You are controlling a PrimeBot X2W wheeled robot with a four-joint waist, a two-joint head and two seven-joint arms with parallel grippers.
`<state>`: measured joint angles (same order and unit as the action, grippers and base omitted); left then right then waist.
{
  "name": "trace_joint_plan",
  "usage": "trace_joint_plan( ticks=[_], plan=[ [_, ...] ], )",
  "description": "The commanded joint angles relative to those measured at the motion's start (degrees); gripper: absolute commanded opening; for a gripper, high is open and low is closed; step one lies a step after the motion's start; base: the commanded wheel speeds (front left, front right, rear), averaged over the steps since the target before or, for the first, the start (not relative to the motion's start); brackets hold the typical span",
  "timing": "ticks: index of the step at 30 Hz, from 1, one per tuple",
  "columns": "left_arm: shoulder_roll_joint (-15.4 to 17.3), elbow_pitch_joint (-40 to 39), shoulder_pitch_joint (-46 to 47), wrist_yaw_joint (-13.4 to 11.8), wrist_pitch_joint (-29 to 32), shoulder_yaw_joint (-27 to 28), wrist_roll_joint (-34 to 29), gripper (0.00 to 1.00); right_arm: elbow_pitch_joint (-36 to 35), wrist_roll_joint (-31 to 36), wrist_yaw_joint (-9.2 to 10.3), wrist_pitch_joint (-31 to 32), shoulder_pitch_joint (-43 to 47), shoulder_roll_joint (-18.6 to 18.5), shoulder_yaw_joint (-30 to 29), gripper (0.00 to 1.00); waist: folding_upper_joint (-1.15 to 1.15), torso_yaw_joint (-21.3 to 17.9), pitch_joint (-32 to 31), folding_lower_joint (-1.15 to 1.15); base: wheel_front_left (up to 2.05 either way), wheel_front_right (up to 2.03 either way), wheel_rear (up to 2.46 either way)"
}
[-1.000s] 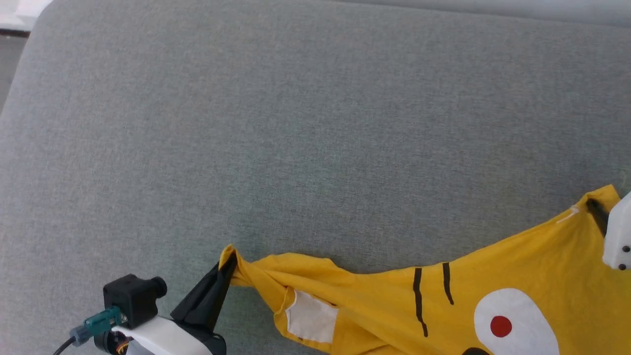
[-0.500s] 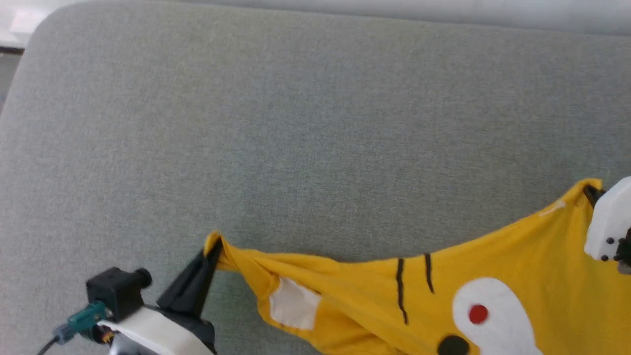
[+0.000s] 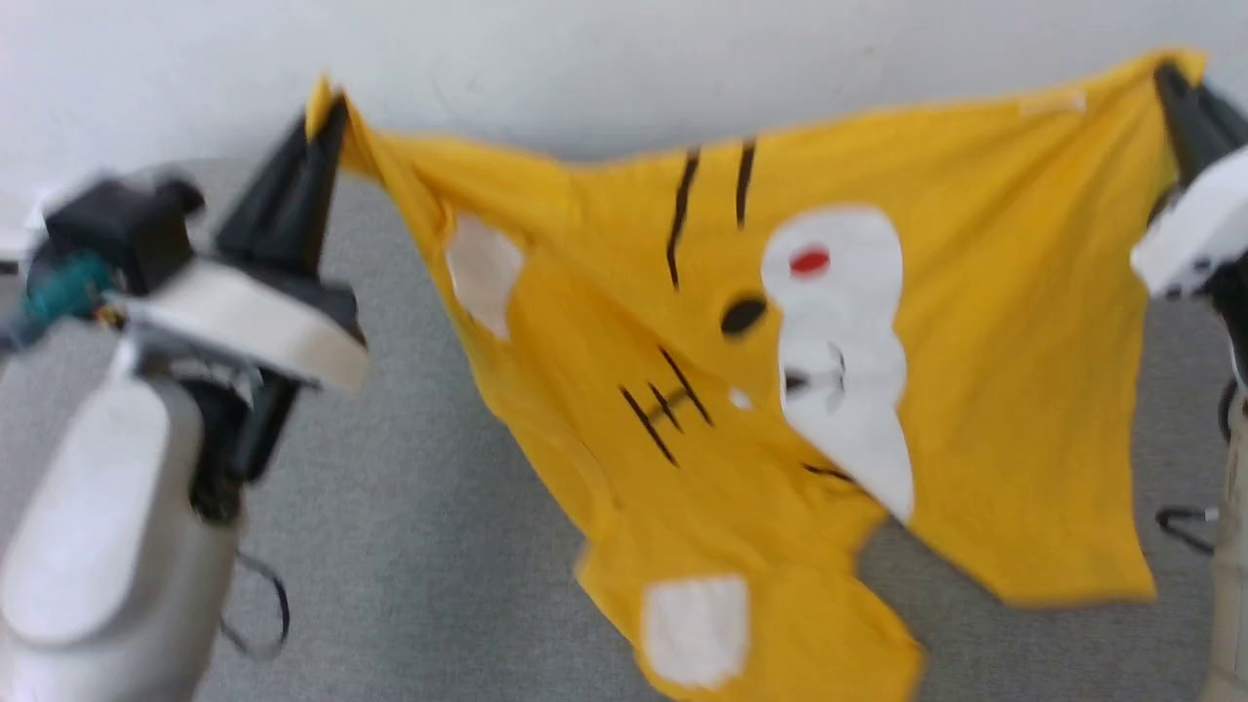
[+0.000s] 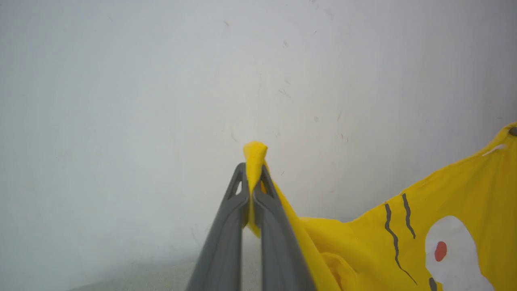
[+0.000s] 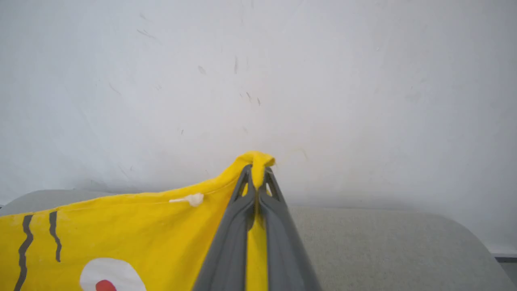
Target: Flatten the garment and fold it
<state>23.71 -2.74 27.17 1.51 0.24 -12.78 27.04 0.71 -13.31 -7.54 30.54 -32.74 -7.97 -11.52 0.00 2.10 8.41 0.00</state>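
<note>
Hanging above the grey surface point(image 3: 409, 546), the garment point(image 3: 741, 390) stretches between the left gripper point(image 3: 330, 112) and the right gripper point(image 3: 1167, 78), each clamped on just a small top corner, so a brisk swing could tug the cloth free.

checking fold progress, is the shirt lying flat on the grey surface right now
No, the garment hangs stretched by its top corners between the left gripper and the right gripper.

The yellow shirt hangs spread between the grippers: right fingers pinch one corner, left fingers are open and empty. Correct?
No. The left gripper is shut on the other corner of the garment, as the left wrist view shows. The right gripper pinches its corner, and the garment hangs spread between them.
</note>
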Motion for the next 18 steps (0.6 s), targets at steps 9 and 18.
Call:
trace_joint_plan(
  ticks=[9,18],
  plan=[
    [2.71,12.98,21.86,3.46,3.30,0.73,0.46,0.00,12.50,4.07,0.05,-8.49,-17.89,-0.70,2.49,0.00,0.00,-6.81,-8.69,0.00,0.00,0.00,0.00],
    [3.38,20.69,35.23,4.39,6.91,-0.01,1.05,0.00,21.77,4.97,0.05,-9.15,-27.88,-0.73,6.11,0.00,0.00,-8.84,-12.54,0.00,0.00,0.00,0.00]
  ],
)
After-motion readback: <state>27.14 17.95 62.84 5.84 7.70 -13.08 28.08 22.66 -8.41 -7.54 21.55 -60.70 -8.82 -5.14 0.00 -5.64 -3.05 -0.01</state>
